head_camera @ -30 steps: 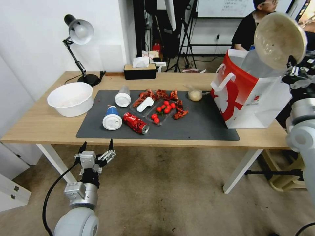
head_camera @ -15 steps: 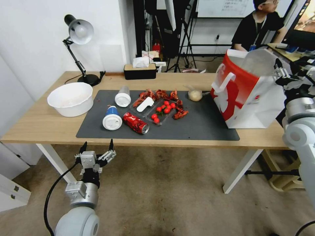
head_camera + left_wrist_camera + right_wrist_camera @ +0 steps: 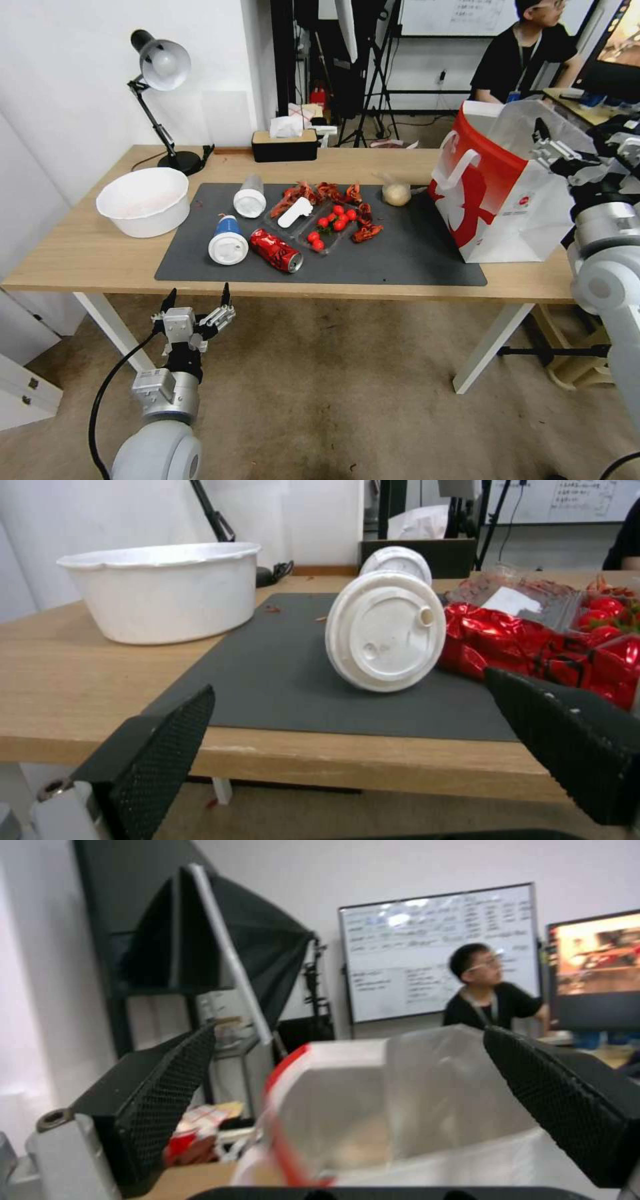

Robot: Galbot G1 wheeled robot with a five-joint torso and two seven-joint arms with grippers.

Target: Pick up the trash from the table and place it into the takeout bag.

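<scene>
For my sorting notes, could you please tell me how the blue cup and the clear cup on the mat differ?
The blue cup has a blue body; the clear cup is see-through. The blue cup lies nearer the table's front edge, beside the red soda can; the clear cup lies farther back, apart from the can. Both lie on their sides on the dark mat, white lids facing front.

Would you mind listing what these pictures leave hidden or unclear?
- Inside of the takeout bag: its paper walls hide the contents in the head view; the right wrist view is blurred.
- Blue cup: its white lid faces the left wrist camera, hiding the body.
- Red soda can: partly behind the left gripper finger.
- Right gripper: head view's edge cuts its far finger.
</scene>
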